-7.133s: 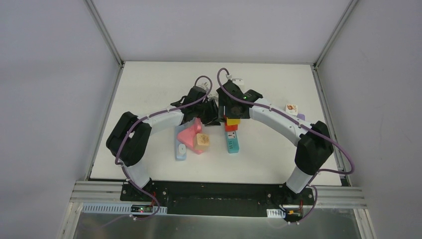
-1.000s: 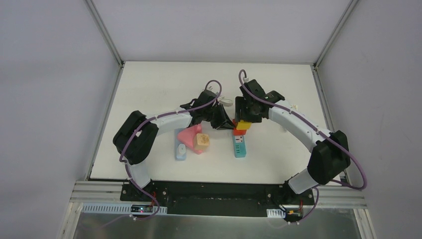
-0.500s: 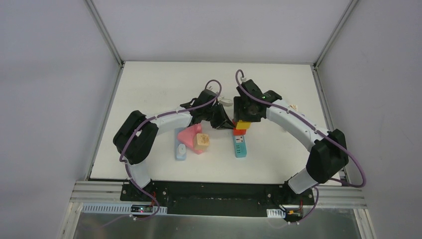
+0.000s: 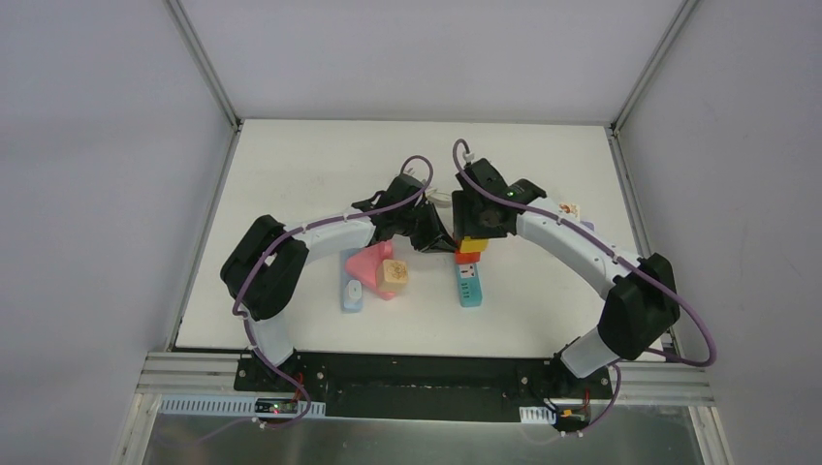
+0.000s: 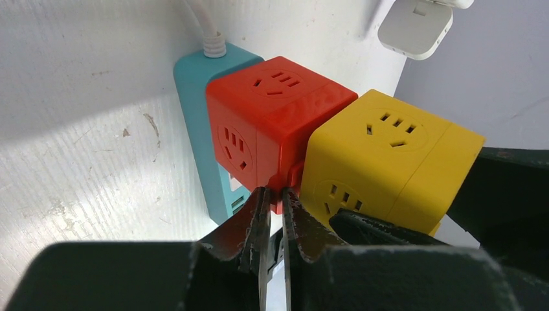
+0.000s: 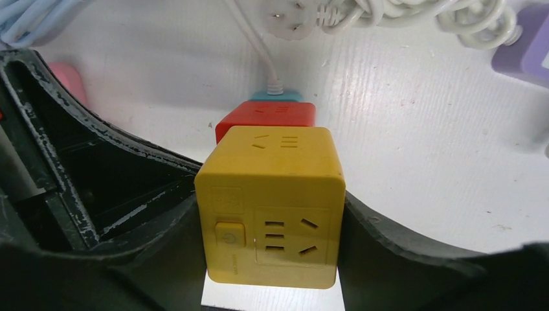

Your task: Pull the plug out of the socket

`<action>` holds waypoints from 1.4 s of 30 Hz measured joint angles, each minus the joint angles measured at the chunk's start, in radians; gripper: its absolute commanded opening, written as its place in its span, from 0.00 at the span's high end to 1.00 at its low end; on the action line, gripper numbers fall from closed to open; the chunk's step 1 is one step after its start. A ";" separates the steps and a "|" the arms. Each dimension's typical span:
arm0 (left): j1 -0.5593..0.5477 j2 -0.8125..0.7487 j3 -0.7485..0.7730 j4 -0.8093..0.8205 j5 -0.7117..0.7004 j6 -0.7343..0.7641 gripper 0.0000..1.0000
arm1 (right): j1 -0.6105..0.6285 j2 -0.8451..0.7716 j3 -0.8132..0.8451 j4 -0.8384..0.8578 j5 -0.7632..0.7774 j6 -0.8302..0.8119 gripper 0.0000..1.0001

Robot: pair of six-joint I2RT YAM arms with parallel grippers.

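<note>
The white counter (image 4: 291, 174) bears a teal plastic power strip (image 4: 469, 288) under the right hand (image 4: 474, 242) and a pink plastic wedge (image 4: 366, 263) near the left hand (image 4: 444, 242).

The white left arm (image 4: 325, 231) and right arm (image 4: 567, 240) carry bulky black joints (image 4: 262, 269) and looping purple cables (image 4: 417, 157).

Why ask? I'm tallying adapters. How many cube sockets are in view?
2. The red cube sits on the teal strip; the yellow cube joins it, between the right gripper's fingers. The arms may hide others.
</note>
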 measured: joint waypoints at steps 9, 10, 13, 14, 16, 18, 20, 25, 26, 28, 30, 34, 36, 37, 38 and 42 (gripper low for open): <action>-0.001 0.000 0.003 -0.005 -0.004 0.003 0.92 | -0.030 0.002 0.006 -0.006 -0.069 0.002 1.00; 0.000 -0.001 0.005 -0.013 -0.004 0.005 0.92 | -0.012 0.009 0.017 -0.014 -0.044 0.001 1.00; 0.000 -0.005 0.010 -0.035 -0.005 0.011 0.92 | 0.034 0.030 0.044 -0.035 0.026 -0.004 1.00; 0.000 -0.005 0.011 -0.039 -0.004 0.013 0.92 | 0.040 0.030 0.045 -0.038 0.034 -0.005 1.00; 0.000 -0.005 0.013 -0.042 -0.004 0.018 0.92 | 0.032 0.030 0.045 -0.038 0.025 -0.005 1.00; 0.000 -0.005 0.014 -0.041 -0.005 0.020 0.92 | 0.003 0.026 0.045 -0.037 -0.021 -0.001 1.00; -0.001 -0.005 0.014 -0.036 -0.009 0.023 0.93 | -0.042 0.023 0.042 -0.037 -0.092 0.008 1.00; -0.002 -0.003 0.017 -0.035 -0.011 0.026 0.93 | -0.065 0.014 0.026 -0.025 -0.130 0.020 1.00; -0.002 -0.003 0.018 -0.036 -0.011 0.027 0.93 | -0.053 0.014 0.026 -0.024 -0.106 0.021 1.00; -0.002 -0.003 0.018 -0.042 -0.010 0.027 0.93 | -0.018 0.015 0.027 -0.025 -0.050 0.019 1.00; -0.001 -0.003 0.020 -0.046 -0.010 0.028 0.93 | 0.020 0.015 0.027 -0.027 0.010 0.011 1.00; -0.002 -0.003 0.022 -0.051 -0.010 0.028 0.93 | 0.021 0.014 0.027 -0.025 0.012 0.002 1.00; -0.002 -0.003 0.022 -0.050 -0.010 0.028 0.93 | -0.016 0.006 0.027 -0.023 -0.042 0.005 1.00; -0.002 -0.003 0.022 -0.046 -0.010 0.027 0.93 | -0.039 0.002 0.027 -0.023 -0.076 0.008 1.00; -0.002 -0.002 0.023 -0.043 -0.011 0.029 0.93 | -0.063 -0.003 0.027 -0.021 -0.112 0.014 1.00; -0.007 0.003 0.024 -0.034 -0.018 0.028 0.93 | -0.114 -0.052 0.026 0.048 -0.217 0.058 1.00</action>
